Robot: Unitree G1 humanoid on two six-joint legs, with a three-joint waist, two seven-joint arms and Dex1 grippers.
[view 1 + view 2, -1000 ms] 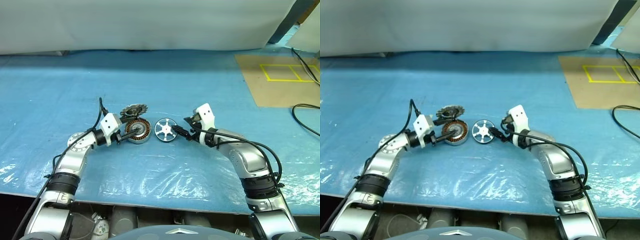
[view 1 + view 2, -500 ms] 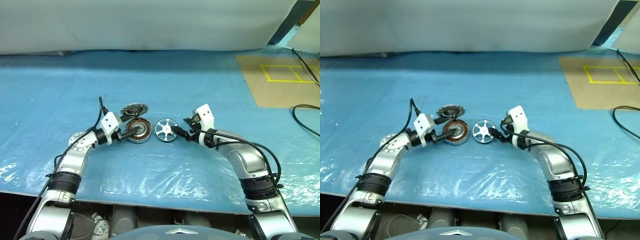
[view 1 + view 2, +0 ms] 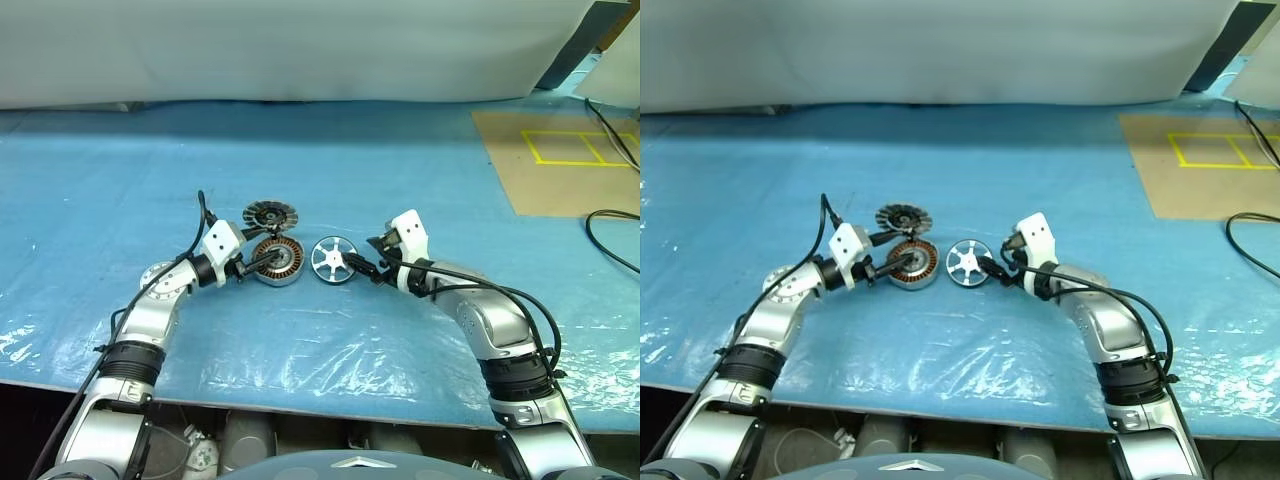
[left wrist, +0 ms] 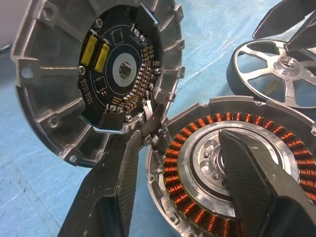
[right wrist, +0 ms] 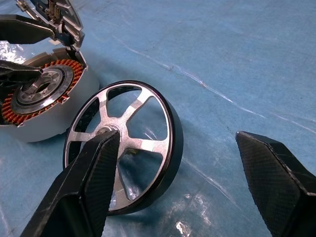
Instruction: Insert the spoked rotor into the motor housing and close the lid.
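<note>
Rotor [image 5: 123, 148] judged rigid, slick metal (best gripped across rim); one finger of open right gripper [image 5: 173, 163] over its face, nothing held. Left gripper [image 4: 177, 163] parted over housing [image 4: 232, 168].

Both arms are silver-grey metal, built of rounded segments with black ribbed bands at the joints. A white angular block sits at each wrist, just behind the left hand [image 3: 255, 265] and the right hand [image 3: 362, 266]. Thin black cables loop along each forearm. The fingers [image 4: 111, 187] are black, apparently with a woven carbon-like texture.
</note>
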